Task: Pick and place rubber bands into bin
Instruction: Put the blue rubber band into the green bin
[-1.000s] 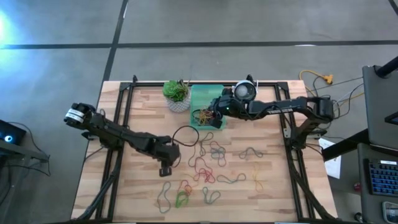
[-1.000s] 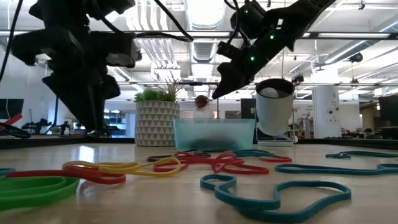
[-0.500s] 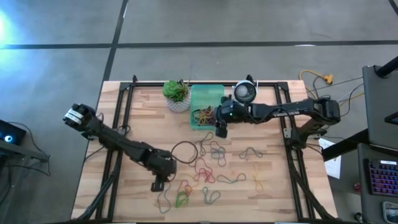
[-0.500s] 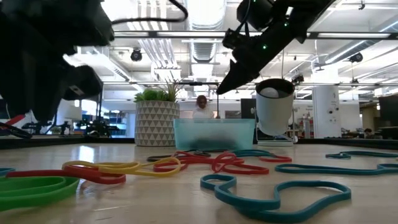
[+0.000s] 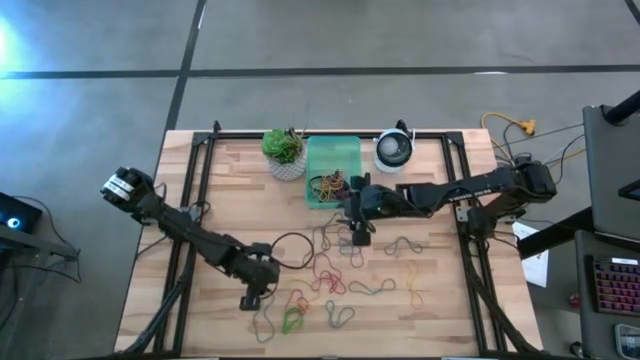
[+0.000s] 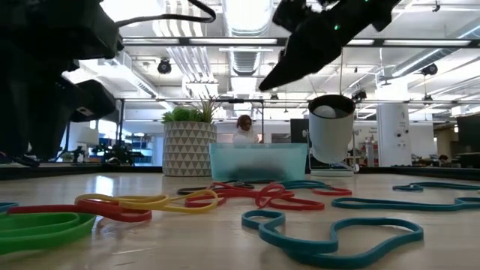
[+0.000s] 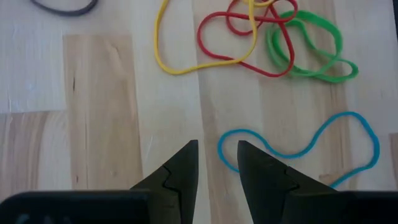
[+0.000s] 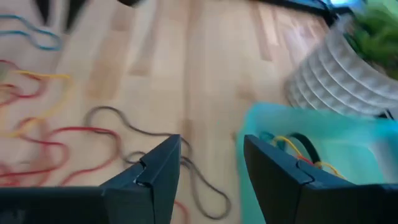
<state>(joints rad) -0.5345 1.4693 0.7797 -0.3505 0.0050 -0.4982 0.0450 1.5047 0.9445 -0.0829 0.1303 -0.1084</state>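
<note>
Right end effector [image 5: 358, 238] has left the bin [image 5: 331, 160], whose contents blur.

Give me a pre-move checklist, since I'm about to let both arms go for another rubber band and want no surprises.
1. Left gripper open and empty: ok, a gap shows between its fingers and nothing is in it.
2. Left target in reach: ok, the blue rubber band lies on the table just ahead of the fingertips.
3. Right gripper open and empty: ok.
4. Right gripper clear of the bin: ok, in the high view it sits over the table beside the bin.
5. Bin already holding bands: ok, several show inside.
6. Arms apart: ok, they work at separate spots.
</note>
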